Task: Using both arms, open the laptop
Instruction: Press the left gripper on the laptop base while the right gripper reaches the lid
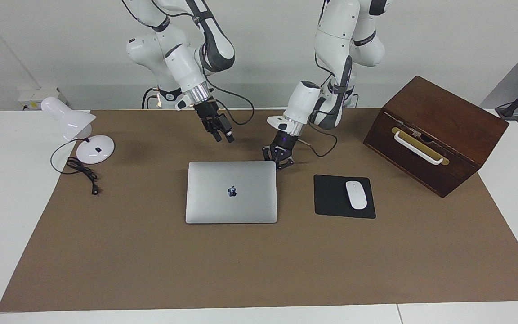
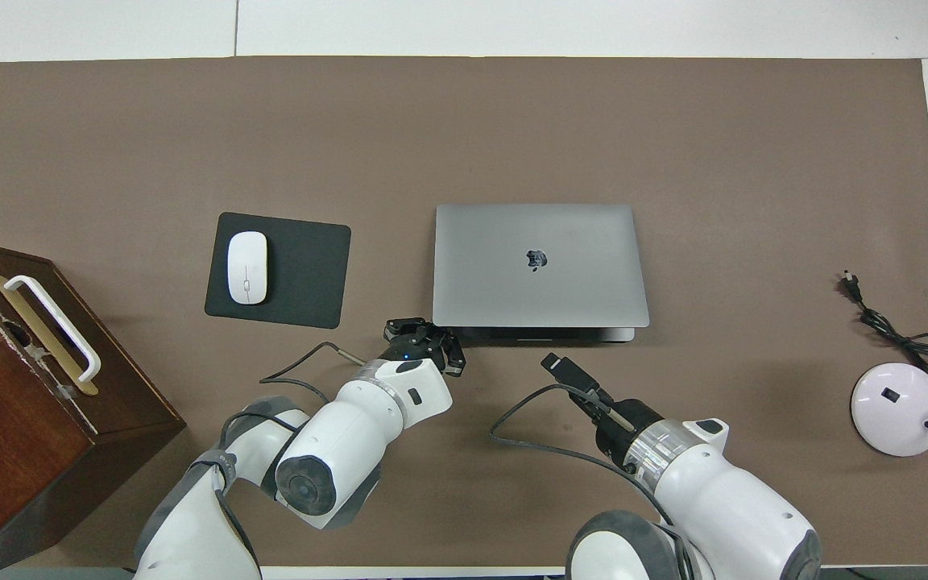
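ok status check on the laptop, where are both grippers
Left gripper shut, low at the laptop's corner nearest the mouse pad. Right gripper raised above the mat. Lid closed. Nothing in the way.
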### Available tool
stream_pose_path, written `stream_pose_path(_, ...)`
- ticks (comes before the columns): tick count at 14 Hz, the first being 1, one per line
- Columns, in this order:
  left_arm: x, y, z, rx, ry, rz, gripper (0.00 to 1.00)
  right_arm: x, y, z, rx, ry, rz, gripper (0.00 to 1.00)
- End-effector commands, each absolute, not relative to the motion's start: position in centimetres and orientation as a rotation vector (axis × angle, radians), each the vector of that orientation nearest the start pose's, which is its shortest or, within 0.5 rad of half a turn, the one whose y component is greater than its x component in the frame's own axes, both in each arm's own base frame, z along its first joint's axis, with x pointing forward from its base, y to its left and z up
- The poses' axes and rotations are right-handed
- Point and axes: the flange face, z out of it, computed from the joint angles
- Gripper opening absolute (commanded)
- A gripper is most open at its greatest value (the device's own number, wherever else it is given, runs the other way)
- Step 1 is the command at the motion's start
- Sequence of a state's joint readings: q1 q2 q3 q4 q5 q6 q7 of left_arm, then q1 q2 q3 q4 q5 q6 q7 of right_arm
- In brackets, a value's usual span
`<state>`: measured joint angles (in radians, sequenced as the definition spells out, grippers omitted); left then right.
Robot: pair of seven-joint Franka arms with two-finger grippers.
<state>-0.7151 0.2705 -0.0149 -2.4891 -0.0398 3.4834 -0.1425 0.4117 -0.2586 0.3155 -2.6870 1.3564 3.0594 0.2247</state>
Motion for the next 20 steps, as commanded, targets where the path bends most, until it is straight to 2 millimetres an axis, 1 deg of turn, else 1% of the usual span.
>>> stream_pose_path(1,39.4,-34.6,26.1,-3.115,0.909,-1.130,0.00,36.7,20.9,34.7,-2.287,0.991,-0.378,1.00)
stream_pose_path(5,39.3,-34.6,25.7,-3.106,0.927,-1.119,0.00,38.2,20.0,34.4,-2.296,0.992,-0.396,1.00)
stream_pose_path(7,39.4,-34.5,25.7,-3.106,0.924,-1.119,0.00,38.5,20.0,33.8,-2.311,0.988,-0.392,1.00)
stream_pose_path(8,39.4,-34.5,25.6,-3.106,0.925,-1.117,0.00,38.8,20.2,33.8,-2.308,0.987,-0.392,1.00)
stream_pose_path(9,39.5,-34.5,25.2,-3.107,0.922,-1.107,0.00,39.0,20.3,33.6,-2.309,0.991,-0.386,1.00)
stream_pose_path(16,39.6,-34.6,24.9,-3.101,0.934,-1.100,0.00,40.7,20.3,34.4,-2.287,0.988,-0.407,1.00)
stream_pose_path(18,39.6,-34.6,24.9,-3.101,0.934,-1.100,0.00,41.4,19.9,34.2,-2.290,0.989,-0.413,1.00)
stream_pose_path(20,39.6,-34.5,24.9,-3.095,0.942,-1.101,0.00,41.7,20.0,33.8,-2.294,0.991,-0.407,1.00)
